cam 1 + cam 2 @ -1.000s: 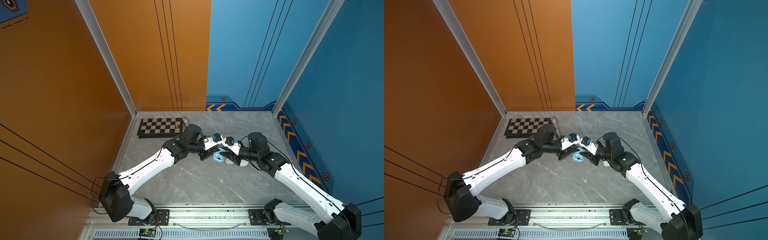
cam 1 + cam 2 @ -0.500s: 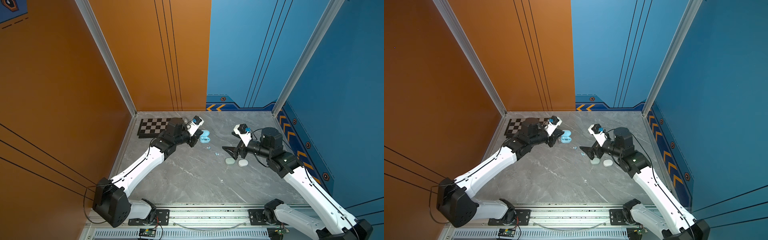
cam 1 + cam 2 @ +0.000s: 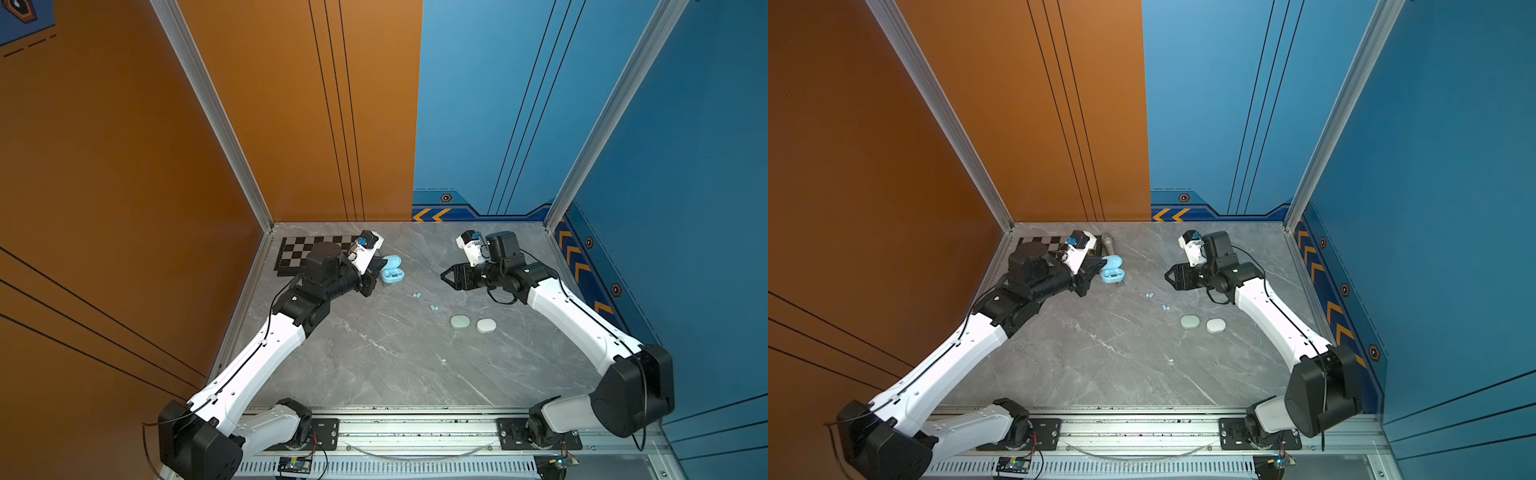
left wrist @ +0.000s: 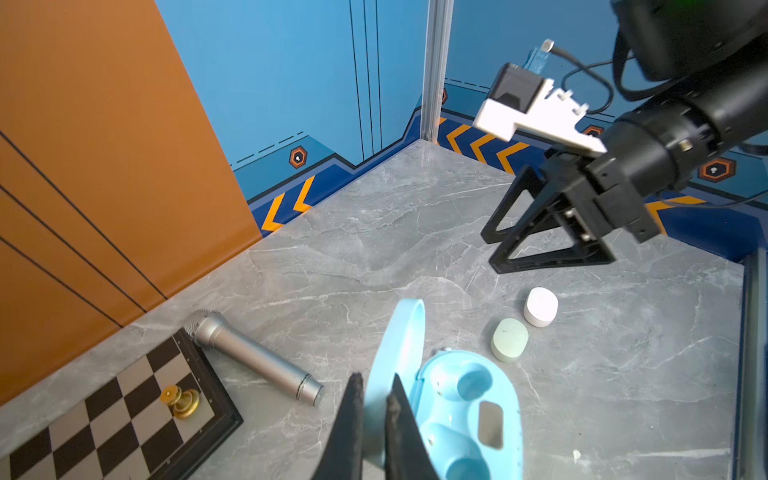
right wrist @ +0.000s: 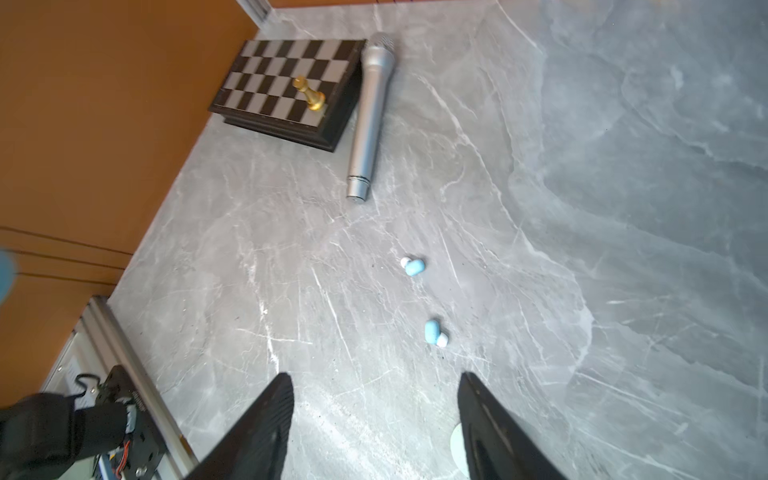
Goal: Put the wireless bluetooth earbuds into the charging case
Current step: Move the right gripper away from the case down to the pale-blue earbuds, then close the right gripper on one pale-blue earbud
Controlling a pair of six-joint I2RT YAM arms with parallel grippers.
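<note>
Two earbuds [image 5: 413, 266] are noted loose on the grey, marble-veined tabletop [image 3: 374, 365]. Each is a smooth pale blue bean with a small white tip. The second earbud [image 5: 434, 332] lies near the first but not touching it. In both top views the pair [image 3: 417, 295] [image 3: 1150, 295] is placed between the open charging case [image 3: 392, 272] and two closed cases, apart from all of them.

Charging case: glossy pale blue plastic, pebble-shaped and hinged open. Two round wells and a small rectangular window are seen in the base [image 4: 446, 415], and both wells are empty. The lid [image 4: 405, 332] is stood up on edge.

Left gripper [image 4: 375, 378]: the matte black tapered jaws are pinched tight on the rim of the lid. The base is lifted clear of the tabletop.

Right gripper [image 5: 374, 415]: the jaws are spread well apart and nothing is held. It is poised above the tabletop, and the earbuds are framed ahead of its tips. From the left wrist view its fingers [image 4: 540, 232] show as open triangular frames.

Closed cases: a mint case [image 3: 460, 322] and a white case [image 3: 486, 326], both smooth rounded ovals lying just beside each other.

A brushed silver microphone [image 5: 370, 116] with a mesh head is laid along the edge of a black-framed chessboard [image 5: 286, 79]. One gold chess piece [image 5: 309, 93] is stood on the board.
</note>
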